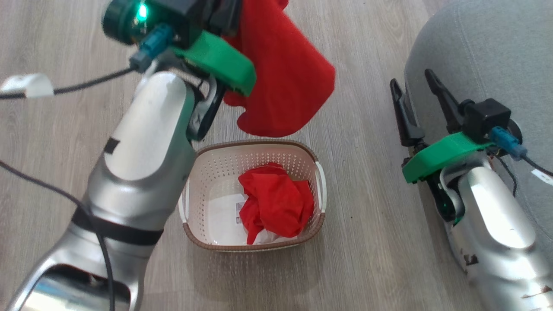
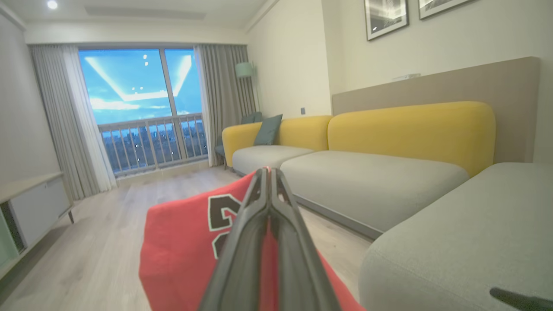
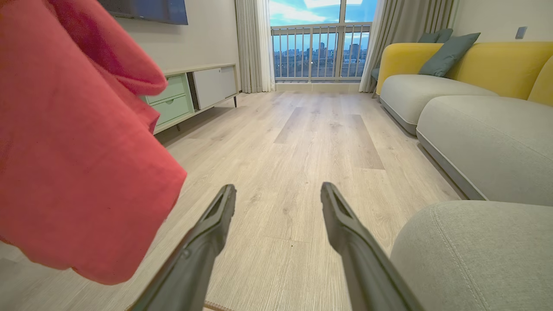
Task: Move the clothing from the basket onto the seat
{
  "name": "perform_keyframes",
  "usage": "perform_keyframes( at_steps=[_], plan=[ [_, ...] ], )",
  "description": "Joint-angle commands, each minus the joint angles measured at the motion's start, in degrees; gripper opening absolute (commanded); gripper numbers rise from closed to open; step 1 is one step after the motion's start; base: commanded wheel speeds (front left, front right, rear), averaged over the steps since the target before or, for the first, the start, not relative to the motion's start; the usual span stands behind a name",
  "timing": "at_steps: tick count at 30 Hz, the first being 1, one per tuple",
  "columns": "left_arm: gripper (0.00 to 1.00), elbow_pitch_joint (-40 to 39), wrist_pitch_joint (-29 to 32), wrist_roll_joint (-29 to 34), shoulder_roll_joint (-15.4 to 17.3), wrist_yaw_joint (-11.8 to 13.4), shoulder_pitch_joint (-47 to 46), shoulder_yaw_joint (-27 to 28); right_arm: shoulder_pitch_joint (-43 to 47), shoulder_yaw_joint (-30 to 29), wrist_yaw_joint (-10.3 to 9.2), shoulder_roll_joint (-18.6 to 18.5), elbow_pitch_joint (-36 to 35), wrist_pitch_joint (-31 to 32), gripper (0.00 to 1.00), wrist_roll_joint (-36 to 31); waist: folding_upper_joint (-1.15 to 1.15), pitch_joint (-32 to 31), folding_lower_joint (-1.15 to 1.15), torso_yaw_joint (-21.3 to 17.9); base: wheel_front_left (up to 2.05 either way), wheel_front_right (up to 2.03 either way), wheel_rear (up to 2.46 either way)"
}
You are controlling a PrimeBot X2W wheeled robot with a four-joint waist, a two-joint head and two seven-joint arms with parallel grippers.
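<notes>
One red garment [image 1: 285, 69] is held up off the floor, seen in the head view above the far rim of the basket [image 1: 259, 144]. It is gripped by the left pincer [image 2: 268, 172], whose fingers are clenched flat together on the cloth. The fabric is seen as soft, matte and bright red, draped in a loose fold with a rounded lower edge. A dark, white-edged print is shown on it in the left wrist view.

A second garment [image 1: 274, 203] is left crumpled in the basket, toward its right wall, partly covering a paper label [image 1: 236, 211] on the basket's bottom. Something white is seen at its near edge; lining or tag cannot be told.

The basket is set on the wood floor [image 1: 367, 224], between the two arms. The seat [image 1: 488, 47], grey, rounded and stitched, is placed to the right, well apart from the held garment. The right pincer [image 1: 410, 80] is released, fingers spread, nothing in it, just beside the seat's left edge.

Step judged: first garment lifted, transfer to the seat not yet done. A handover above the basket is called for next, with the right pincer brought in and closed on the cloth as the left one releases it. The second garment is then to be fetched.
</notes>
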Motion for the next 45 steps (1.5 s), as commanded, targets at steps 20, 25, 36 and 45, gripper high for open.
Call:
perform_keyframes(
  at_steps=[20, 25, 36, 45],
  plan=[
    [0.0, -5.8, -0.3, 0.0, 1.0, 0.8, -4.5, -0.6, -3.9, 9.3, -0.01, 2.1, -16.4, -0.4, 1.0, 7.8, 0.0, -0.1, 0.01, -0.7, 0.0, 0.0, 0.0],
    [0.0, -6.3, -0.3, -0.2, 1.0, 0.7, -3.9, -1.5, -8.0, 17.0, -0.01, 1.9, -13.8, -0.4, 1.0, 10.5, 0.0, -0.3, 0.01, -0.3, 0.0, 0.0, 0.0],
    [0.0, -6.7, -0.3, -2.1, 1.0, 0.9, -3.2, -4.4, -16.6, 24.9, -0.01, 3.8, -2.2, -0.4, 1.0, 10.9, 0.0, -0.2, 0.01, 2.3, 0.0, 0.0, 0.0],
    [0.0, -7.9, -0.3, -4.4, 1.0, 1.5, -2.9, -7.8, -19.9, 31.7, -0.01, 5.6, 8.3, -0.4, 1.0, 15.3, 0.0, -0.5, 0.01, 4.2, 0.0, 0.0, 0.0]
  ],
)
